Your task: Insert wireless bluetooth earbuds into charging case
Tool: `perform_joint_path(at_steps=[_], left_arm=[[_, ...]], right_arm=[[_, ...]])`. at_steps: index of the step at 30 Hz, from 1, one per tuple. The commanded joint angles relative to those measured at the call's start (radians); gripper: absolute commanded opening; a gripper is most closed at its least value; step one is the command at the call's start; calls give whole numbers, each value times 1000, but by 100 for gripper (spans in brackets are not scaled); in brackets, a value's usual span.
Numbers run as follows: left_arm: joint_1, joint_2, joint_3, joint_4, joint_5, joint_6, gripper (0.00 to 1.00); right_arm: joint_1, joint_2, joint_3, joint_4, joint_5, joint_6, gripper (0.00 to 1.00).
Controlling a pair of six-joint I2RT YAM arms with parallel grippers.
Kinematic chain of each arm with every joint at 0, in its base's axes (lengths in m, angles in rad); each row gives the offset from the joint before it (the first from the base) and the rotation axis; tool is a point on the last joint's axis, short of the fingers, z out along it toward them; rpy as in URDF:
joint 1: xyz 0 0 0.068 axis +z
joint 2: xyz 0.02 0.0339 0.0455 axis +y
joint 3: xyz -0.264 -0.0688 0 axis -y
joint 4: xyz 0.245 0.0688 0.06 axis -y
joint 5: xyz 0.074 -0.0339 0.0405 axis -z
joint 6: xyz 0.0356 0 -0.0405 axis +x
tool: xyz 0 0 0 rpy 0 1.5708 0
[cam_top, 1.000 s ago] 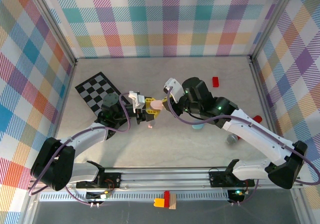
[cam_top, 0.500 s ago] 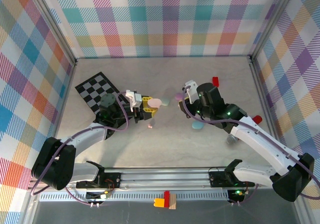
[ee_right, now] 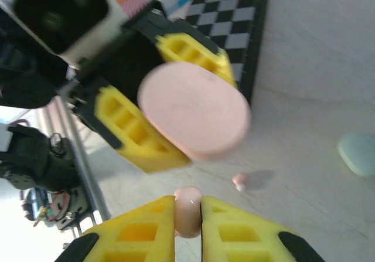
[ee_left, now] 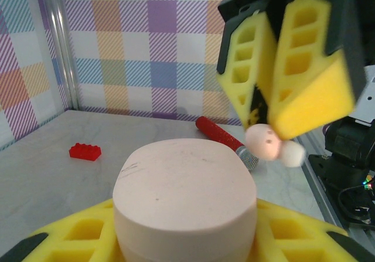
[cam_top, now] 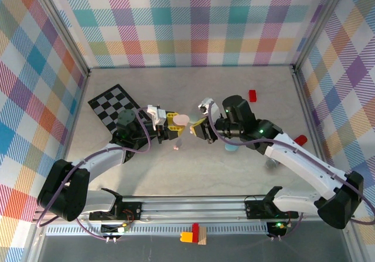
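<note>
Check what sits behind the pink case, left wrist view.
The right gripper pinching a pink earbud, a red block and a red-handled stick; the pink case covers the tabletop nearest it.

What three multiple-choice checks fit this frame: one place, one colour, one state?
1. Where on the table is the red block? A front left B back right C centre
2. Colour of the case in the left fingers? A mint B purple C pink
3. The right fingers are: A shut on an earbud B wide open C shut on the red block
Answers: B, it lies toward the back wall, right of centre; C, a pink oval sits clamped there; A, a pink earbud is pinched between them.
</note>
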Motion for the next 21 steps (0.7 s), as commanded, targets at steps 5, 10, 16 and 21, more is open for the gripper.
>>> perform_joint_path(at_steps=[5,10,16,21], left_arm=[[6,-20,-5,18,26,3,40],[6,-19,-2,35,32,-16,40],[6,-16,-6,72,45,-51,39],[6,-19,-9,82,61,-63,39]], right_arm=[[14,82,73,56,-69,-28,15],[23,99,78,40,-48,-44,15],[33,110,86,41,45,-57,15],[41,95,70,106,156,-78,14]])
